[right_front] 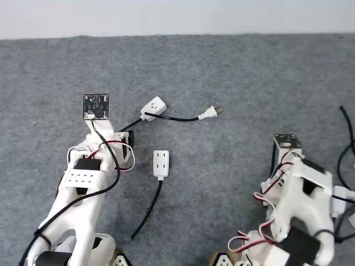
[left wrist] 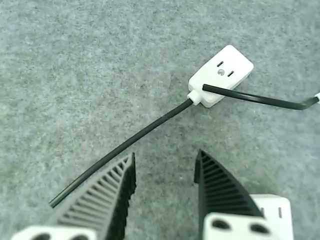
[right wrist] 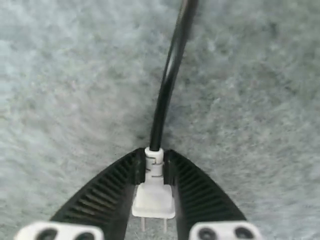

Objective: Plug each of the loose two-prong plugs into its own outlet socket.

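The right gripper [right wrist: 153,155] is clamped on a white two-prong plug [right wrist: 153,200]. Both fingers press its sides and its two prongs point back toward the wrist camera. The plug's black cable [right wrist: 170,75] runs straight out from the fingertips over the grey carpet [right_front: 249,72]. In the high view this arm stands at the near right, bent over its own gripper.

The left gripper [left wrist: 166,156] has its jaws spread apart above bare carpet, holding nothing. A black cord [left wrist: 120,147] runs past the outside of one finger and ends at a white outlet socket [left wrist: 221,75] lying face up just beyond the fingertips. In the high view that socket lies left of centre, just to the right of the left arm's far end.

A second black lead [right_front: 177,118] crosses the edge of this socket and runs right to a loose plug [right_front: 209,113], which lies flat near the middle of the carpet with its prongs pointing right, plugged into nothing.

A second outlet socket [right_front: 161,163] lies nearer, close to the right of the left arm, face up. Its cord [right_front: 147,210] trails toward the near edge. The two sockets are near each other but apart, and both are well to the left of the right arm.
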Motion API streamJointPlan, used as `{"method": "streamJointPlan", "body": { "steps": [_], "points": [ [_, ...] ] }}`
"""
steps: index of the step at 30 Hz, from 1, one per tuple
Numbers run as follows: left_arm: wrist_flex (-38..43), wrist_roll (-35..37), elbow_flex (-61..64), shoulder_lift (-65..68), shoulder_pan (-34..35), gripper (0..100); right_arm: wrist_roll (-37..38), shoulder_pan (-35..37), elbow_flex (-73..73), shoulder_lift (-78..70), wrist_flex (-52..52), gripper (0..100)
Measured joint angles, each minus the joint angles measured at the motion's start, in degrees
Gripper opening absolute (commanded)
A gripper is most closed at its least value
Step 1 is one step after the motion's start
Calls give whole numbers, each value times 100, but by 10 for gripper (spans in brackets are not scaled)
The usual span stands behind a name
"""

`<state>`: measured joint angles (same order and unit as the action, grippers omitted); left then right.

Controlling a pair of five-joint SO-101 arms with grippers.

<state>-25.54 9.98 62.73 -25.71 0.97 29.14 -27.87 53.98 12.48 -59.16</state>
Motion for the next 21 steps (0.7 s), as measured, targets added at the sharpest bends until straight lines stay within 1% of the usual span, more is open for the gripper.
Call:
{"method": "streamJointPlan", "body": {
  "steps": [9,12,14,17,21],
  "points": [
    [0,0,0,0,0,183,9,-158,-88,-114,0,8],
    [0,0,0,0,0,181,18,-167,-70,79,-97,8],
    [-53,0,-9,18,0,181,26,-193,-202,387,-484,8],
    [-484,0,-255,202,0,181,26,-88,-633,1125,-1257,8],
    [-1081,0,-949,985,149,173,-149,440,-1345,2145,-2277,8]
  ]
}}
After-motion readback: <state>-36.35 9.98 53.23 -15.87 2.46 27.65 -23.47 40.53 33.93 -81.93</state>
